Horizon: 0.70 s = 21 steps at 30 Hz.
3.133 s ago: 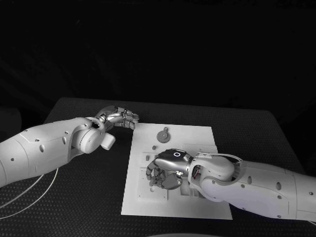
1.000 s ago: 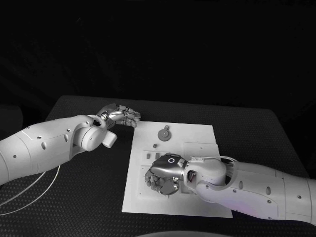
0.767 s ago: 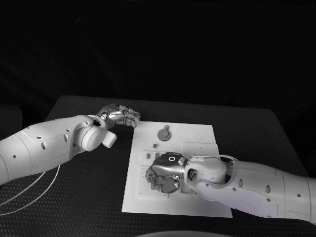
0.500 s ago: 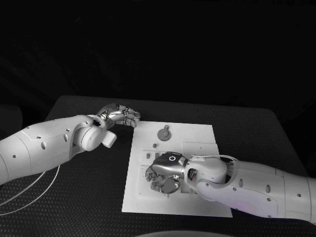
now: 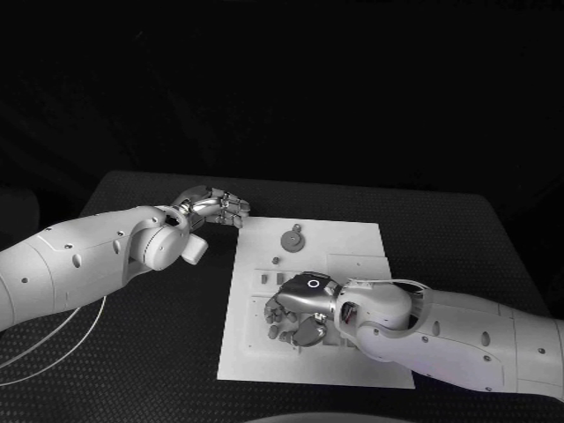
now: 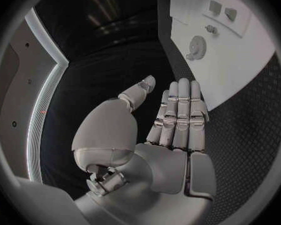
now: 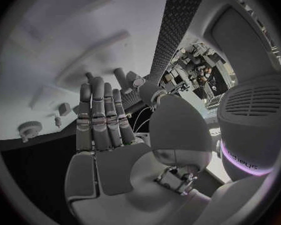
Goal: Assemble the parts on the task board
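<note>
The white task board (image 5: 353,240) lies in the middle of the black table. A round gear part (image 5: 291,240) sits near its far end, with a small peg (image 5: 278,260) just below it. My right hand (image 5: 298,313) hovers low over the board's near middle, fingers stretched out side by side (image 7: 100,117) and nothing in them. Beyond those fingers lie the board (image 7: 65,25), a small gear (image 7: 29,129) and a peg (image 7: 57,120). My left hand (image 5: 213,210) rests off the board's far left corner, fingers straight and empty (image 6: 178,115). The gear (image 6: 195,47) lies ahead of it.
The board carries shallow recesses and small raised blocks (image 6: 223,11) near its middle. Black textured table (image 5: 143,335) surrounds it on all sides. White cables (image 5: 28,361) trail beside my left arm at the near left.
My right hand has slid a little toward the board's near edge since the oldest frame and barely shifted in the last second. The left arm has stayed put.
</note>
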Each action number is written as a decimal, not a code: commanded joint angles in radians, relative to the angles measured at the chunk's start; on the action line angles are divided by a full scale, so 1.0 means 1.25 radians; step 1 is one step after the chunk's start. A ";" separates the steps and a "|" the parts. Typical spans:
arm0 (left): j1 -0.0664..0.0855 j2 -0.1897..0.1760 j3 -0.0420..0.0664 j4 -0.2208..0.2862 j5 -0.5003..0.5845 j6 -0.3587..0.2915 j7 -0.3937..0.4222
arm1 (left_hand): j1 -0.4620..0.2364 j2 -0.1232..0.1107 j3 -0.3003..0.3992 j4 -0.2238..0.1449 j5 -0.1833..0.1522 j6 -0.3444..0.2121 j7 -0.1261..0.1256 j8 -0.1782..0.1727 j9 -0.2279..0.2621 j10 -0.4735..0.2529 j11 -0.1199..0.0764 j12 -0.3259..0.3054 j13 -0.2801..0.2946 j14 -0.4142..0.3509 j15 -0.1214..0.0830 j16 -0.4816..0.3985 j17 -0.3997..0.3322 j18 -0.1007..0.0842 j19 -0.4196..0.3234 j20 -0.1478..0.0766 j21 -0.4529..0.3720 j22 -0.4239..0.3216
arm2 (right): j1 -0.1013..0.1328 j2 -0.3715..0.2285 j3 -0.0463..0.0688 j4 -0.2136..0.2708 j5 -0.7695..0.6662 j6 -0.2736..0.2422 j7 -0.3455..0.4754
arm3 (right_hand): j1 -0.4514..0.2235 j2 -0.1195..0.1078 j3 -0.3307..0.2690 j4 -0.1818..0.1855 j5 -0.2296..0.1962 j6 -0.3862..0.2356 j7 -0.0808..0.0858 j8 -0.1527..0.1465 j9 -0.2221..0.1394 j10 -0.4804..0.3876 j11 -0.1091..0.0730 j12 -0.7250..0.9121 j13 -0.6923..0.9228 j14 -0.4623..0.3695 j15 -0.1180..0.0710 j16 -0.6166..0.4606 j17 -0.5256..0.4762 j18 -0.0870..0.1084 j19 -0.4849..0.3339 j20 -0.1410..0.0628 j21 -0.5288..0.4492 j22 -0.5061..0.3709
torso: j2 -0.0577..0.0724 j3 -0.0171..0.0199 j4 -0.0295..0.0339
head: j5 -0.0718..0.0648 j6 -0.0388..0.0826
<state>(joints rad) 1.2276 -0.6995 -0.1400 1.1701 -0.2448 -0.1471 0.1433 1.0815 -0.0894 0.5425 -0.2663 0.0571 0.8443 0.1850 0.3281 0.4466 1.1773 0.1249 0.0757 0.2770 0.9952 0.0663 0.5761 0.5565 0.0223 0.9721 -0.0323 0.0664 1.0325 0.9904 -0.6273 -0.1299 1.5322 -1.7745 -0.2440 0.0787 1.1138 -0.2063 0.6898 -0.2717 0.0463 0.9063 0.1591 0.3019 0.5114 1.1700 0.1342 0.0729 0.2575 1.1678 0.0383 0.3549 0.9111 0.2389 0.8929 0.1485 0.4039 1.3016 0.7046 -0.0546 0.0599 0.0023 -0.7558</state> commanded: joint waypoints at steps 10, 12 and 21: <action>0.001 -0.003 0.001 -0.001 -0.001 0.010 0.006 | -0.002 -0.002 -0.006 -0.001 0.001 -0.006 0.000 0.004 0.000 -0.005 -0.002 -0.003 0.001 0.006 0.000 -0.006 0.002 -0.008 0.000 0.000 0.002 -0.001 | 0.011 -0.026 0.003 0.033 0.041 -0.066 -0.007 | -0.016 -0.050 -0.005 0.029 0.002 -0.032 -0.010 -0.017 -0.007 -0.074 0.003 -0.009 -0.025 -0.009 0.001 -0.005 0.007 0.008 -0.012 0.005 0.009 0.024 | 0.000 0.0008 -0.0001 | -0.001 0.004; 0.001 -0.004 0.001 -0.001 -0.001 0.011 0.006 | -0.002 -0.002 -0.006 -0.001 0.001 -0.006 0.000 0.005 0.000 -0.005 -0.002 -0.003 0.001 0.006 0.000 -0.006 0.002 -0.008 0.000 0.000 0.002 -0.001 | 0.016 -0.030 0.005 0.038 0.051 -0.071 -0.005 | -0.017 -0.053 -0.005 0.033 0.003 -0.036 -0.014 -0.018 -0.007 -0.083 0.001 -0.007 -0.029 -0.010 0.000 -0.005 0.008 0.009 -0.014 0.005 0.010 0.024 | 0.000 0.0007 -0.0002 | -0.002 0.005; 0.001 -0.004 0.001 -0.002 -0.001 0.011 0.006 | -0.001 -0.003 -0.006 -0.002 0.001 -0.006 0.000 0.005 0.000 -0.005 -0.002 -0.003 0.001 0.007 0.000 -0.006 0.003 -0.008 0.000 0.000 0.002 -0.001 | 0.038 -0.056 0.025 0.050 0.124 -0.081 0.005 | -0.017 -0.049 -0.005 0.039 0.003 -0.039 -0.014 -0.017 -0.007 -0.084 0.001 -0.003 -0.033 -0.009 -0.001 -0.005 0.010 0.011 -0.014 0.005 0.013 0.024 | 0.000 -0.0001 -0.0012 | -0.005 0.011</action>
<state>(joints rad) 1.2277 -0.7053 -0.1400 1.1660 -0.2448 -0.1468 0.1429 1.0815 -0.0894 0.5397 -0.2690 0.0571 0.8444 0.1851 0.3281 0.4466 1.1773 0.1249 0.0757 0.2777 0.9952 0.0663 0.5722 0.5587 0.0223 0.9721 -0.0323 0.0664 1.0317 1.0352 -0.6935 -0.0994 1.5942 -1.6784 -0.3303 0.0741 1.0901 -0.2634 0.6831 -0.2287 0.0463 0.8634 0.1414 0.2821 0.5028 1.0701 0.1341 0.0653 0.2180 1.1610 0.0381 0.3512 0.9233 0.2331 0.8804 0.1539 0.4170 1.3080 0.7045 -0.0545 0.0588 -0.0031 -0.7444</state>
